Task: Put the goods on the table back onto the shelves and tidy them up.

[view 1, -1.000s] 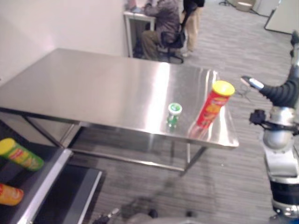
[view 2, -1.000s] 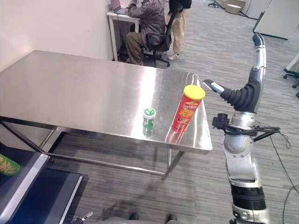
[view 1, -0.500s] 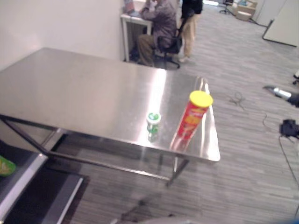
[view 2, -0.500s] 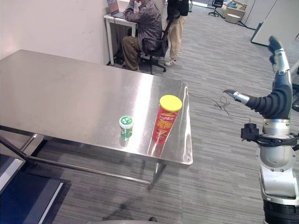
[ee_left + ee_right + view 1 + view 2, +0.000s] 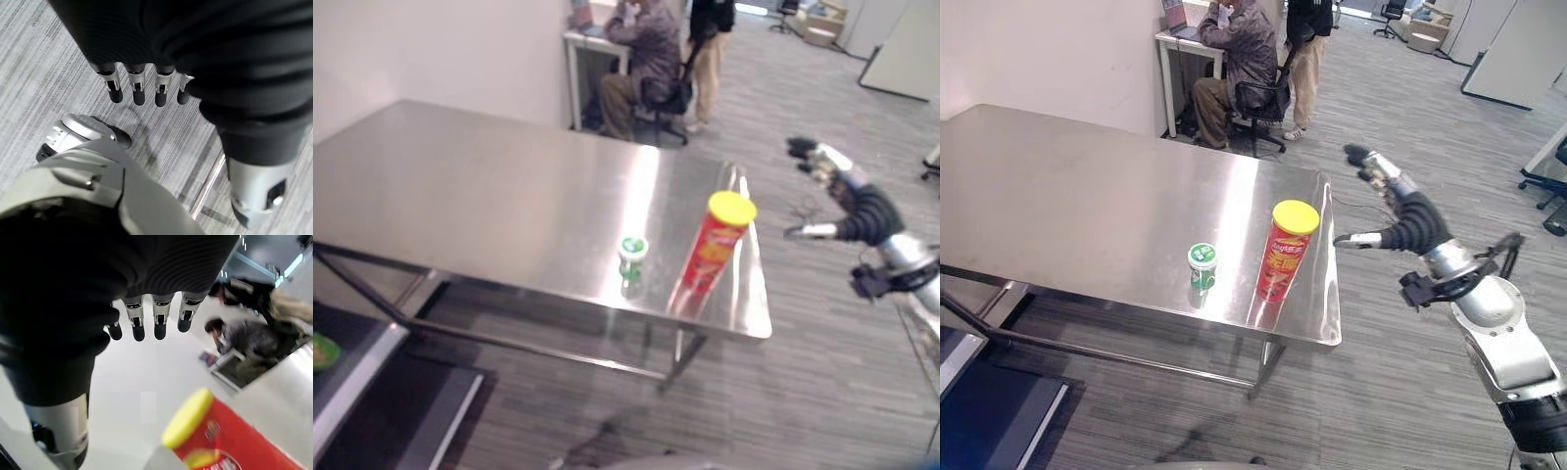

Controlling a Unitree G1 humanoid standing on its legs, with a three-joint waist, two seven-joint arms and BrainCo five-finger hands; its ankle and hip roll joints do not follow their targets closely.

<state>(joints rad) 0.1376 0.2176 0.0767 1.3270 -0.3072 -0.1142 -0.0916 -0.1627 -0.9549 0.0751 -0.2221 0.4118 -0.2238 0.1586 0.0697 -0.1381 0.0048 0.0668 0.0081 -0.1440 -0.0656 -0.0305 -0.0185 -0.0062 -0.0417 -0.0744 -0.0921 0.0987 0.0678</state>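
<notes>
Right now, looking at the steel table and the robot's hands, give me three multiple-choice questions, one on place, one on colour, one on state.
1. Where does the red chip can stand?
A. near the steel table's right end
B. on the floor
C. at the table's far left corner

2. What colour is the can's lid?
A. blue
B. yellow
C. black

3. How is the right hand?
A. shut on the can
B. open, off the table's end
C. flat on the small green-lidded container

Answers: 1 A, it stands by that edge. 2 B, its top is yellow. 3 B, fingers spread, holding nothing.
</notes>
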